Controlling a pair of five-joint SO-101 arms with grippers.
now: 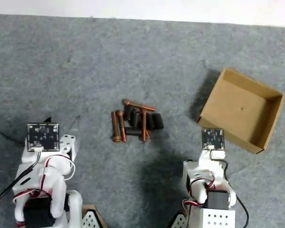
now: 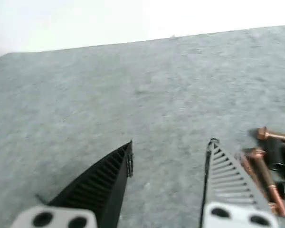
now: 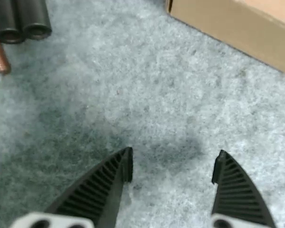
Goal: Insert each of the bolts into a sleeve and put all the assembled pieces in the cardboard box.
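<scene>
Bolts point(image 1: 119, 126) and sleeves point(image 1: 152, 121) lay heaped between the left arm point(image 1: 43, 159) and the right arm point(image 1: 212, 164), seemingly reachable by either. Both pairs of jaws gaped, empty. The cardboard box point(image 1: 242, 107) sat beside the right arm, handy for drop-off.

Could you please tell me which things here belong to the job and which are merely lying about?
For the job: copper bolts, black sleeves, cardboard box, left hand and right hand, both open.
Just there: grey mat, white surface beyond it.
</scene>
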